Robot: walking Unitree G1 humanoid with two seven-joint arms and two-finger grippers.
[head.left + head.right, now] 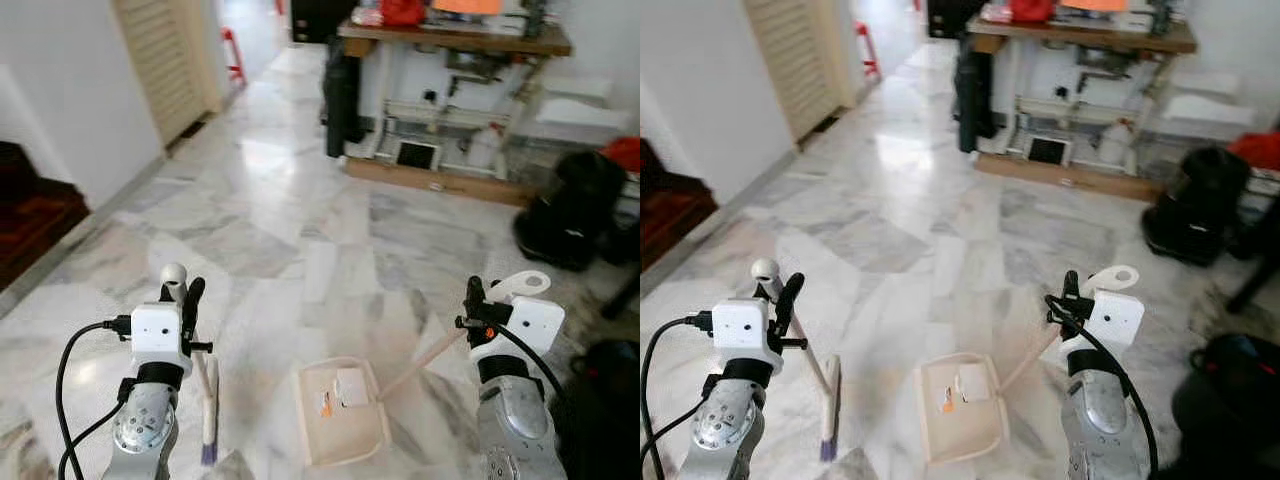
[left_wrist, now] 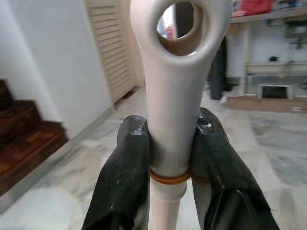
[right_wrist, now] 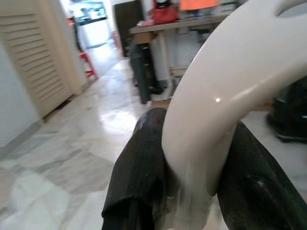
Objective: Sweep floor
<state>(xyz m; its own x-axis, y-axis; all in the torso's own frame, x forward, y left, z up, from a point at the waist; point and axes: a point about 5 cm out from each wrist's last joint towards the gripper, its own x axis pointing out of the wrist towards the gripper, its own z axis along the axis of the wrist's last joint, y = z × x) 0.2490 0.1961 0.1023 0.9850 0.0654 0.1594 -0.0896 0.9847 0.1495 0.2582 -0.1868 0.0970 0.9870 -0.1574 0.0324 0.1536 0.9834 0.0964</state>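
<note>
**Broom and dustpan held over marble**

Marble floor (image 1: 300, 230) spreads before us. Nearest, our left pincer (image 2: 168, 158) is clamped on the broom (image 1: 205, 400) handle, left of the dustpan (image 1: 340, 425). Our right pincer (image 3: 192, 158) is closed around the dustpan's long handle. Paper scraps (image 1: 350, 385) lie inside the dustpan. Beyond the dustpan stands a cluttered desk (image 1: 455, 40).

Cream dustpan (image 1: 340, 425), cream broom (image 1: 207, 400) with purple bristles, black fingers (image 2: 125, 182), grey-veined white marble floor (image 1: 290, 230)
</note>
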